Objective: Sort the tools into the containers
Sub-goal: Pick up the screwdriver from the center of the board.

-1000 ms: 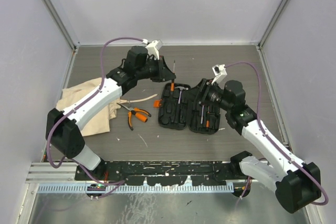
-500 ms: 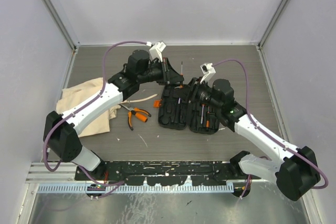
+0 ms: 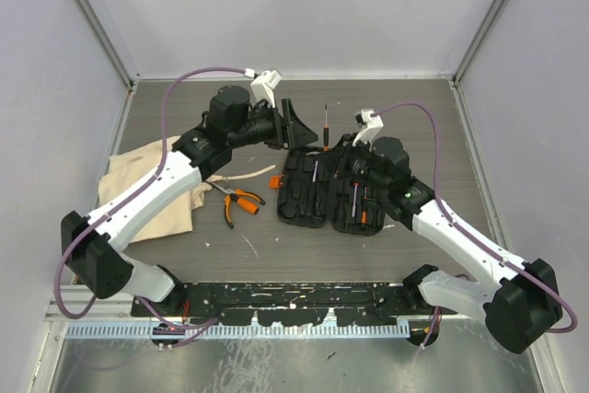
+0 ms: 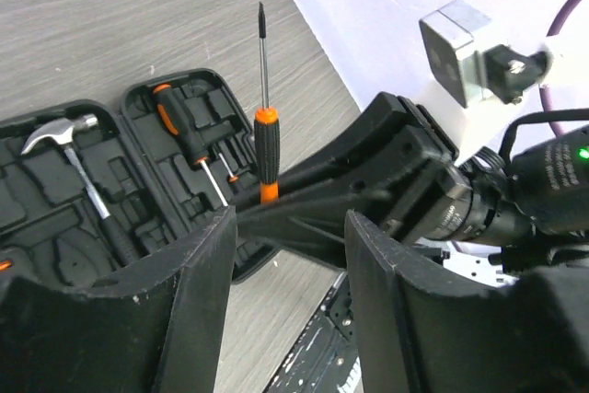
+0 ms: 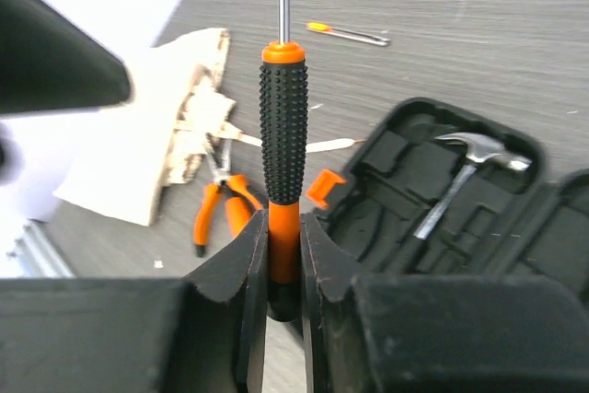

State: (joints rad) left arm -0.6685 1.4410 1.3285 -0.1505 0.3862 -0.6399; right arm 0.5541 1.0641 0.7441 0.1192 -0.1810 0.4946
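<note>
Grey wood-grain bench [image 3: 405,108], pale walls. Black hard-plastic tool case [image 3: 317,192] lies open at centre. Right jaws clamped on the handle of a black-and-orange screwdriver [image 5: 282,135], shaft up, over the case's far edge. Left jaws apart, gripping nothing, just left of that screwdriver. Steel-headed hammer [image 5: 465,167] seated in the case. Orange-and-black pliers [image 3: 237,202] left of the case; beige cloth bag [image 3: 147,181] farther left.

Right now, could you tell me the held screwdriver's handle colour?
The screwdriver handle is black with orange ends, best seen from the right wrist.

Black-and-orange dotted screwdriver [image 5: 282,135], black tool case [image 5: 560,238]
</note>
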